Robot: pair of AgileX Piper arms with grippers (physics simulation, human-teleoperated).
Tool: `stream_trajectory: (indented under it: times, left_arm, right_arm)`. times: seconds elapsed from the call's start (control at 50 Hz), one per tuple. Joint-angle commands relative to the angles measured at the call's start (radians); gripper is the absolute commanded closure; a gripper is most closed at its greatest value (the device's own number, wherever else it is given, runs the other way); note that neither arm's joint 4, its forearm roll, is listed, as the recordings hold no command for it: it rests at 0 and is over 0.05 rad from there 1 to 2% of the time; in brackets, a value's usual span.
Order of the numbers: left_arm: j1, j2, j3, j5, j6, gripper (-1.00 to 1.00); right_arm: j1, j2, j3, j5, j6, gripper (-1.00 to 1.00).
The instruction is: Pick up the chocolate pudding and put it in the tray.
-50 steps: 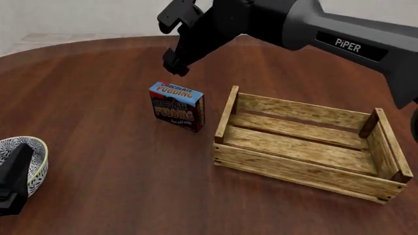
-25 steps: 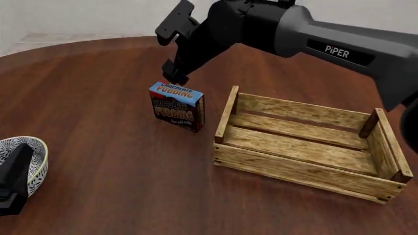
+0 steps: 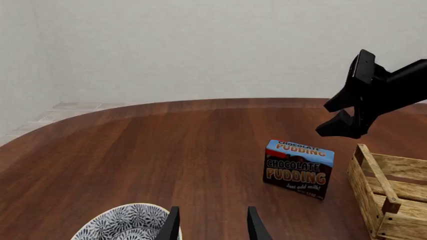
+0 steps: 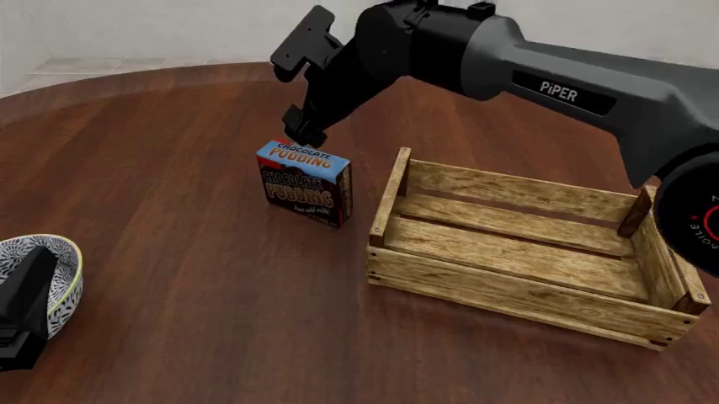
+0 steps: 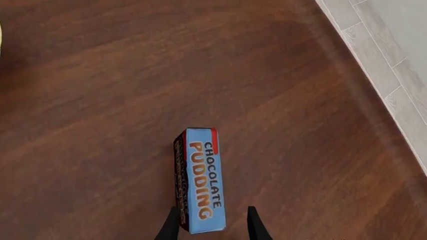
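The chocolate pudding (image 4: 306, 183) stands upright on the table just left of the tray (image 4: 506, 292), a light wooden slatted crate. My right gripper (image 4: 295, 88) hangs open directly above and a little behind the carton, not touching it. In the right wrist view the carton's blue top (image 5: 203, 182) lies lengthwise between the two fingertips of that gripper (image 5: 212, 226). My left gripper (image 4: 17, 316) rests low at the near left, open and empty (image 3: 212, 227). The left wrist view also shows the pudding (image 3: 298, 162), the tray's corner (image 3: 390, 185) and the right gripper (image 3: 345, 100) above them.
A white patterned bowl (image 4: 62, 261) sits at the near left under my left gripper, also seen in the left wrist view as a bowl rim (image 3: 127, 220). The round brown table ends at a tiled floor (image 5: 393, 75) beyond the pudding.
The right gripper has come down a little toward the pudding's top and stays open. The pudding, the tray and the left arm have not moved.
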Motion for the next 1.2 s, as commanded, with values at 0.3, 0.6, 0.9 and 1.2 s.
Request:
stream_trajectory:
  times: [0.3,0.6,0.9,1.2]
  left_arm:
    - [0.0,0.0,0.0,0.0,0.0,-1.0]
    - [0.0,0.0,0.0,0.0,0.0,-1.0]
    - [0.0,0.0,0.0,0.0,0.0,-1.0]
    - [0.0,0.0,0.0,0.0,0.0,-1.0]
  right_arm:
    - [-0.014,0.033,0.018,-0.011,-0.002,-1.0]
    - [-0.009,0.046,0.033,-0.021,0.009,-1.0]
    - [-0.012,0.051,0.043,-0.033,0.016,-1.0]
    - [-0.013,0.069,0.044,-0.044,0.029,-1.0]
